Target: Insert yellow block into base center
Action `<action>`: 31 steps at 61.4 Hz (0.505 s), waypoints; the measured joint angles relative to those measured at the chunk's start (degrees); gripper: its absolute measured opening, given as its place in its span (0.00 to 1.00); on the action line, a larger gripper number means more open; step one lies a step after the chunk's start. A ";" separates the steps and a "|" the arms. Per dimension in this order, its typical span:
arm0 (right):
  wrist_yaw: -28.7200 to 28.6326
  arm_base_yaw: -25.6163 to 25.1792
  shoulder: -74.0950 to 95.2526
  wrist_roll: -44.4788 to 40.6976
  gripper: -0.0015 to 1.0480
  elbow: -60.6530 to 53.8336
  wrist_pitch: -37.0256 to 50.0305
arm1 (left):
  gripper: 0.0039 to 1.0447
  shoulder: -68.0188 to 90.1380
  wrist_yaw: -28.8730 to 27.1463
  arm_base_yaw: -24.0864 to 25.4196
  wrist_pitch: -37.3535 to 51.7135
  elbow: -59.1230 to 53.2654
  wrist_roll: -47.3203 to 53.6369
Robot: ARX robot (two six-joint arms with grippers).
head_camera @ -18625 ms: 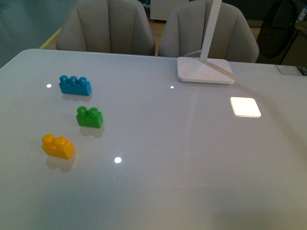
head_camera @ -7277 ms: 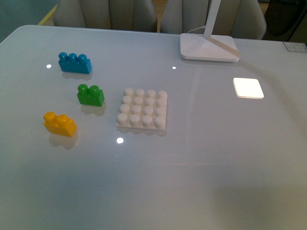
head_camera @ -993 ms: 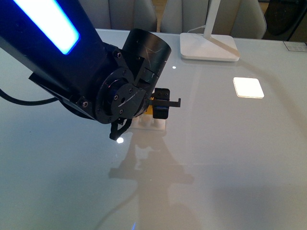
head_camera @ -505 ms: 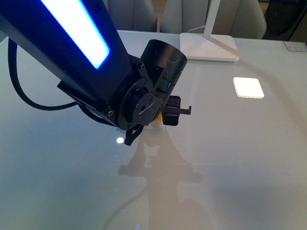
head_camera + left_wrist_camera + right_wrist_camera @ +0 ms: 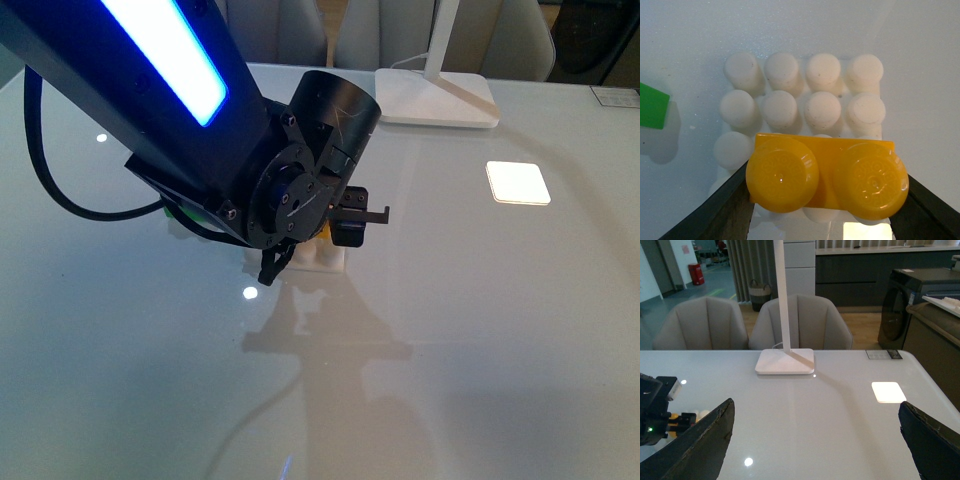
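My left gripper (image 5: 826, 200) is shut on the yellow block (image 5: 825, 175), its two round studs facing the wrist camera. The block hangs over the white studded base (image 5: 805, 95), covering its near rows; whether it touches the studs I cannot tell. In the front view the left arm hides most of the base (image 5: 325, 262), and only a sliver of the yellow block (image 5: 322, 232) shows by the left gripper (image 5: 335, 228). My right gripper (image 5: 815, 440) is open and empty, held above the table to the right. It does not show in the front view.
The green brick (image 5: 652, 106) lies just beside the base, and a sliver of it (image 5: 180, 215) shows behind the arm in the front view. The white lamp foot (image 5: 437, 98) stands at the back. A bright light patch (image 5: 518, 183) lies on the white table (image 5: 480, 330). The blue brick is hidden.
My left gripper with the yellow block has shifted slightly back to the left over the base. The near edge of the base shows again below the arm.
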 joint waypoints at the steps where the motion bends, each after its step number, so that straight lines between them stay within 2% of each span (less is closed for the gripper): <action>1: 0.00 0.00 0.00 0.00 0.92 0.00 0.00 | 0.61 0.02 -0.02 0.07 0.00 0.04 0.04; 31: 0.00 0.00 0.00 0.00 0.92 0.00 0.00 | 0.61 0.63 -0.37 0.98 0.02 0.39 1.07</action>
